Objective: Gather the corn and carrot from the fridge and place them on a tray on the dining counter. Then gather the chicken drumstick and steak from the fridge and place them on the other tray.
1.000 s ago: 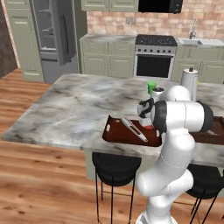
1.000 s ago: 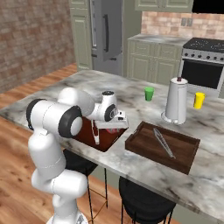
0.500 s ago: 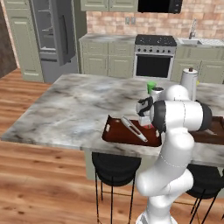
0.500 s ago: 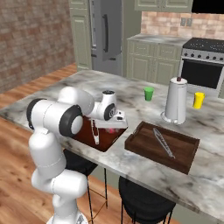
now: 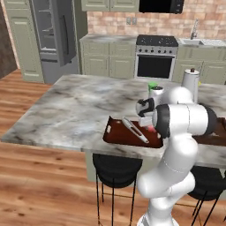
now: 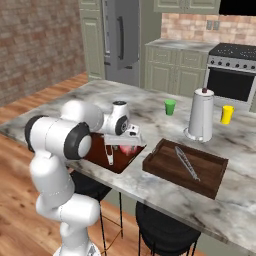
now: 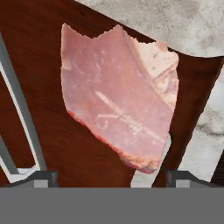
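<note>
In your left base view, the fridge (image 5: pixel 53 35) stands at ten o'clock, well apart from the marble dining counter (image 5: pixel 70 106) that runs across the middle. Moving right, a dark brown tray (image 5: pixel 115 134) sits near the counter's front edge with metal tongs (image 5: pixel 134 130) lying across it, and the arm's gripper (image 5: pixel 145 114) hovers just above that tray's right part, next to a red patch of steak (image 5: pixel 151 129). In your right base view, the same tray (image 6: pixel 116 165) lies at nine o'clock of the second tray (image 6: pixel 202 170), which holds only a second pair of tongs (image 6: pixel 186 162); a green cup (image 6: pixel 170 106), a white kettle (image 6: pixel 200 116) and a yellow cup (image 6: pixel 227 114) stand behind, from left to right. In your hand view, the tongs (image 7: pixel 19 118) cross the left side, the steak (image 7: pixel 116 96) lies flat on the tray's wood (image 7: pixel 65 153), and the jaws stand wide apart with nothing between them, the dark tips low at either side of the meat.
</note>
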